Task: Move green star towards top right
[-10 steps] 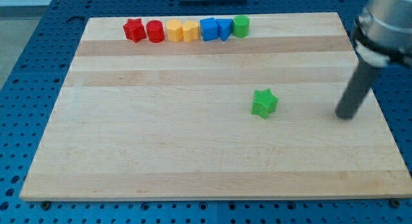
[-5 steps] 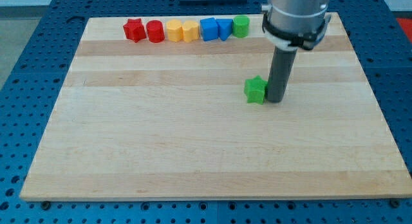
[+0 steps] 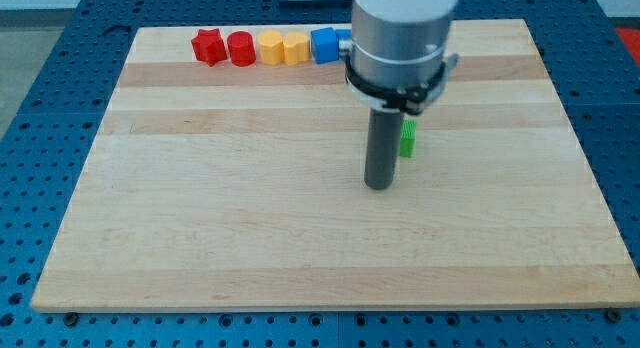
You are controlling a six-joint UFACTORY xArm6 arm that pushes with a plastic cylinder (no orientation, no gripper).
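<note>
The green star (image 3: pixel 407 138) lies on the wooden board (image 3: pixel 250 208) right of centre, mostly hidden behind my rod; only a sliver of its right side shows. My tip (image 3: pixel 378 185) rests on the board just below and left of the star. Whether the rod touches the star cannot be told.
A row of blocks lines the board's top edge: a red star (image 3: pixel 207 46), a red cylinder (image 3: pixel 240 48), two yellow blocks (image 3: pixel 271 47) (image 3: pixel 295 48) and a blue block (image 3: pixel 324 44). The arm's body hides whatever stands right of the blue block.
My rod swept in from the view's right, met the star's right side, then crossed to its lower left. The star shifted a little up and left of where it first lay.
</note>
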